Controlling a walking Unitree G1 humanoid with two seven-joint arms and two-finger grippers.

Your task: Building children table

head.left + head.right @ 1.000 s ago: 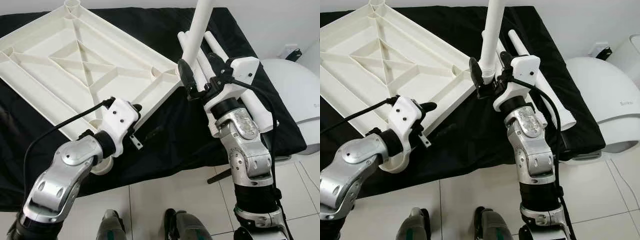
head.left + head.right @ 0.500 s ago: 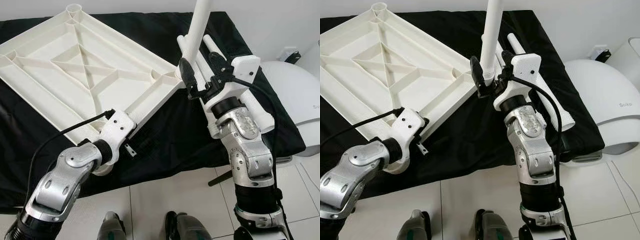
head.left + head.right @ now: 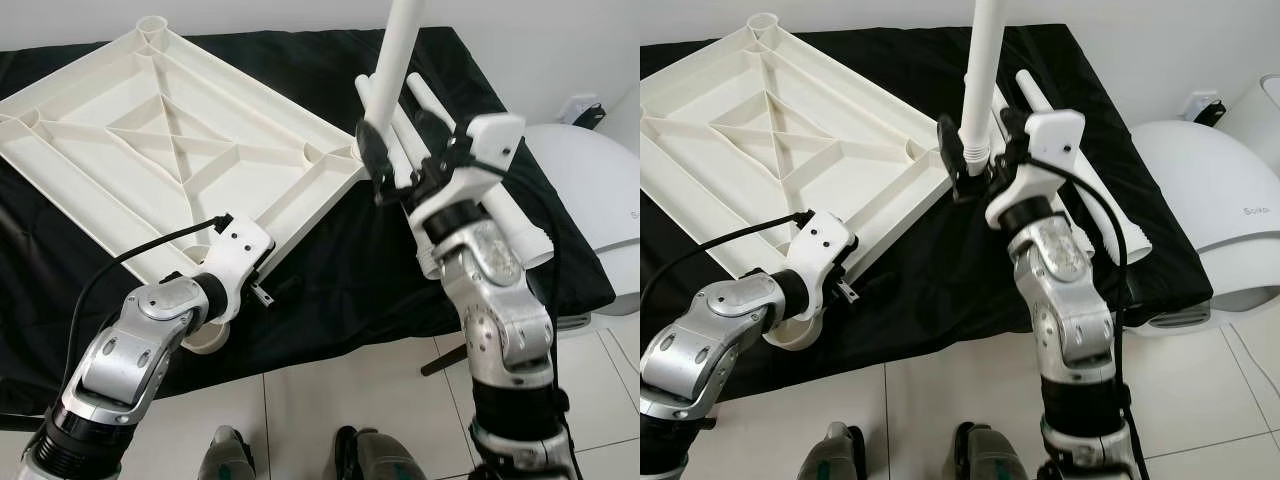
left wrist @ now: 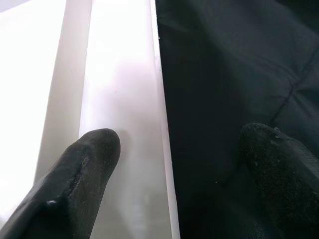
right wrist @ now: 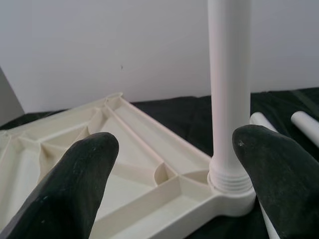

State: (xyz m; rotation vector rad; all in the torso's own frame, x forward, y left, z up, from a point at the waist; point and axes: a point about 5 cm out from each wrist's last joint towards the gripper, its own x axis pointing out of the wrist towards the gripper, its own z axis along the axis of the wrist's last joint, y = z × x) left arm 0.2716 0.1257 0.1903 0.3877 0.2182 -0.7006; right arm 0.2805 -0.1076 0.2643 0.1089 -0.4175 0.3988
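Observation:
The white table top (image 3: 130,150) lies upside down on a black cloth, ribs facing up. One white leg (image 3: 398,60) stands upright in its near right corner socket (image 5: 230,194). My right gripper (image 5: 177,142) is open at the base of that leg, one black finger on each side and not touching it. My left gripper (image 4: 179,137) is open at the table top's near rim (image 4: 124,124), with one finger over the white plastic and the other over the cloth. Another round socket (image 3: 152,22) shows at the far corner.
Loose white legs (image 3: 500,215) lie on the cloth behind my right arm. A white domed appliance (image 3: 590,190) stands on the floor at the right. The cloth's front edge hangs over pale floor tiles (image 3: 330,390), with my feet below.
My left gripper has come down a little at the table top's near rim. The right gripper and the upright leg have hardly moved.

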